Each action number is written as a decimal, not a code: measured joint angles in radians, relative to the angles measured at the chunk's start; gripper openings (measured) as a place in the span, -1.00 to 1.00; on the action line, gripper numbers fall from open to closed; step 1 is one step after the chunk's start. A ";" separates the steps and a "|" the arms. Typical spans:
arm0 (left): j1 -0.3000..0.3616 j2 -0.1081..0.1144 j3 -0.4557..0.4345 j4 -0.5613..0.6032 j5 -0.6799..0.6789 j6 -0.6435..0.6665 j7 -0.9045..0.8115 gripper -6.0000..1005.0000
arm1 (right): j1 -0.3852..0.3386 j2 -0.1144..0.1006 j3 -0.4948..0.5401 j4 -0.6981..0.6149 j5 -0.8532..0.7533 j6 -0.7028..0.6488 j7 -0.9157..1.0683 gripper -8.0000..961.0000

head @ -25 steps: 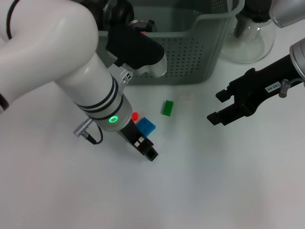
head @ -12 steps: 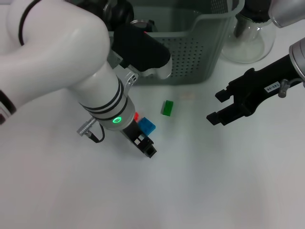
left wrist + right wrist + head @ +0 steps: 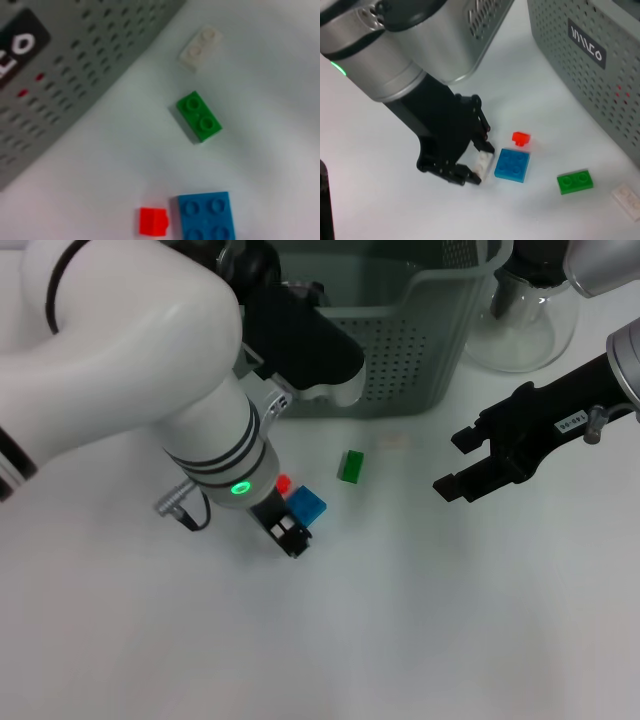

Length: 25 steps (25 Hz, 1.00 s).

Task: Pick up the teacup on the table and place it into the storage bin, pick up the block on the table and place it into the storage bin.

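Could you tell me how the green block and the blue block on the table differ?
The green block is narrow, with two studs in a row; the blue block is wider and square, with four studs. The blue one lies right beside the left tool; the green one lies clear of it. Both rest flat, studs up.

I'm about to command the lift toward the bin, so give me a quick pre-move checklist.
1. Left gripper shut on the small white block: not ok, still closing.
2. Blue block clear of that grip: cannot tell, it lies right beside it.
3. Storage bin top open: ok.
4. Right gripper open and off to the side above the table: ok.
5. Other blocks binned: not ok, green block and red block lie on the table.
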 joint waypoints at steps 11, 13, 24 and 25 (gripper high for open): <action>0.058 0.005 -0.232 0.371 0.015 0.259 0.117 -0.18 | 0.014 0.000 0.007 0.001 0.003 -0.001 0.002 0.57; 0.064 0.005 -0.338 0.451 -0.055 0.294 0.167 -0.18 | 0.015 -0.001 0.009 0.001 0.005 -0.004 0.008 0.57; -0.125 0.079 -0.823 0.240 -0.318 0.129 0.437 -0.18 | 0.015 -0.016 0.012 0.003 0.000 -0.011 0.084 0.56; -0.144 0.094 -0.819 0.180 -0.316 0.090 0.444 -0.17 | 0.016 -0.017 0.012 0.004 0.000 -0.011 0.089 0.56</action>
